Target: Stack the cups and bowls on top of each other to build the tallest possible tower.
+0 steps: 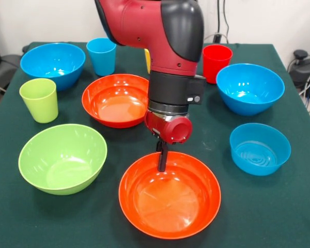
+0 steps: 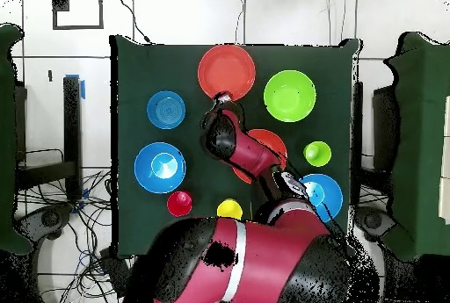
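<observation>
My gripper (image 1: 161, 159) hangs at the far rim of the near orange bowl (image 1: 169, 199), its tip dipping just inside the rim; in the overhead view the gripper (image 2: 220, 103) is at that bowl's (image 2: 226, 69) edge. The bowl rests on the table. A second orange bowl (image 1: 113, 101) stands behind it. The green bowl (image 1: 62, 157), green cup (image 1: 39, 99), blue cup (image 1: 101, 56), red cup (image 1: 216, 62), two deep blue bowls (image 1: 52, 64) (image 1: 249, 88) and the smaller blue bowl (image 1: 260, 148) stand apart, unstacked. The yellow cup (image 2: 230, 209) is mostly hidden behind the arm in the front view.
The dark green cloth table (image 1: 279, 206) carries everything. The red arm (image 1: 165, 46) comes down over the table's middle and covers part of the second orange bowl. Cables and chairs lie beyond the table's edges.
</observation>
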`<state>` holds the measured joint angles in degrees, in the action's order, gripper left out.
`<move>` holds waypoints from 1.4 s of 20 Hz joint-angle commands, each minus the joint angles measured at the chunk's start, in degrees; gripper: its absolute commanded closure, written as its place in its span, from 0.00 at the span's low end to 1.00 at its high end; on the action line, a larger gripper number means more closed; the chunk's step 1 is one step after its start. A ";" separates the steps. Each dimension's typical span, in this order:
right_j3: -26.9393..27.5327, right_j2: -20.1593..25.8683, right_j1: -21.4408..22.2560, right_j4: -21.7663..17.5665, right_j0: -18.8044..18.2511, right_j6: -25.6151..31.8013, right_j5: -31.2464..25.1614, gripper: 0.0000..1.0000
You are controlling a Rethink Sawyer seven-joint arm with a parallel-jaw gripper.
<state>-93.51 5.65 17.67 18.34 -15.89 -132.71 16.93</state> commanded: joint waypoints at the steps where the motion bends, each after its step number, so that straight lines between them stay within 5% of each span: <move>1: -1.16 -3.74 -3.50 7.38 6.21 -10.28 2.98 1.00; 6: -4.85 -6.87 -2.96 14.09 10.02 -13.49 6.44 1.00; 28: -11.07 -4.62 -3.28 4.79 3.93 -22.19 16.98 1.00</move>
<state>-100.25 -2.18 16.85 25.46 -10.96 -141.29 31.54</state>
